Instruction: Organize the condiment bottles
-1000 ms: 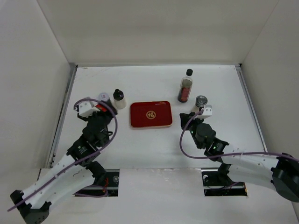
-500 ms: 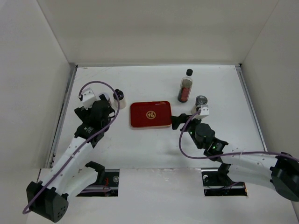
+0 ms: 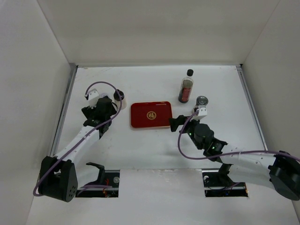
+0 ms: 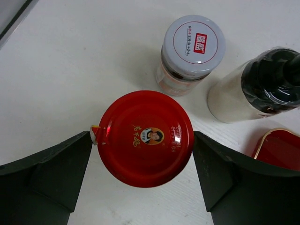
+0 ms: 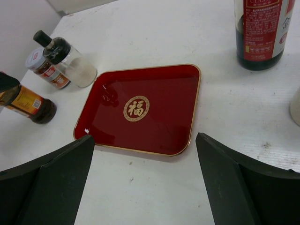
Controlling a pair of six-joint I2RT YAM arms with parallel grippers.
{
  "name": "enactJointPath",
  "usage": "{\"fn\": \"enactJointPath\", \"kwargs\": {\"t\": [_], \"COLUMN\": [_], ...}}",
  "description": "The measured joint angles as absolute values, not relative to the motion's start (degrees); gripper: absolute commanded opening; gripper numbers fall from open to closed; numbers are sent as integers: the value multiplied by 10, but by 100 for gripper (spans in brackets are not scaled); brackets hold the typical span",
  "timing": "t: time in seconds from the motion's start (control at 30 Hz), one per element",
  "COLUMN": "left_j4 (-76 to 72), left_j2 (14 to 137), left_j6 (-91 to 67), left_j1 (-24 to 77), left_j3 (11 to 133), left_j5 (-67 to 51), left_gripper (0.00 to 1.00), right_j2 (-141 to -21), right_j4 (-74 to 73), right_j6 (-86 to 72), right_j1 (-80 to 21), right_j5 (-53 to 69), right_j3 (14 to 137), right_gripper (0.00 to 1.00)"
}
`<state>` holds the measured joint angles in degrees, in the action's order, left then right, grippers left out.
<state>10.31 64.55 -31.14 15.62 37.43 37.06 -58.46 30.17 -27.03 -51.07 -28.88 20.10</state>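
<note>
nearest the bases, the right gripper (image 5: 145, 140) hangs low over the table (image 3: 140, 145) with its jaws wide apart and nothing between them, facing the near rim of the red tray (image 5: 164, 89). the tray lies flat mid-table and holds nothing; only its gold emblem shows.

just beyond on the left, the left gripper (image 4: 142, 152) sits over the red-lidded jar (image 4: 145, 138), one finger on each side of the lid. the jaws are apart. the jar's body is hidden under the lid, but by the spread they do not look to be pinching yet. the right wrist view shows dark brown contents in this jar.

the step in hand looks like the first pick: taking this jar to move it toward the tray. the next move calls for closing below the lid, then a straight lift, because two neighbours stand close behind it. these are a silver-lidded jar (image 4: 193, 47) with reddish-brown contents and the white bottle (image 4: 234, 96), black-capped and filled with something white, just beside the tray's left edge.

on the far right, a second silver-lidded jar (image 3: 202, 100) stands apart from the tray. beyond it is the tall bottle (image 3: 186, 89), upright, black-capped and dark-filled.
</note>
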Motion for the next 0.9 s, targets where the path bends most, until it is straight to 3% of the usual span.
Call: {"fn": "enactJointPath", "kwargs": {"t": [0.1,0.3,0.4,0.67,0.9], "left_j4": [86,49,45,126,104], "left_j2": [654,658,643,529,594], "left_j6": [-312,-312,-313,-308,-298], "left_j1": [149,141,140,236,379], "left_j3": [362,350,340,332,416], "left_j5": [368,371,370,377,389], "left_gripper": [77,48,40,38,37], "right_j2": [-585,-590,-591,-593,-594], "right_j4": [303,305,305,305,305], "right_j6": [-270,-273,-273,-277,-281], "right_j1": [-510,-504,-502,-499,-495], "right_j5": [-286,-283,-282,-280,-280], "right_j3": [201,201,201,201,201], "right_gripper": [97,97,97,95,94]}}
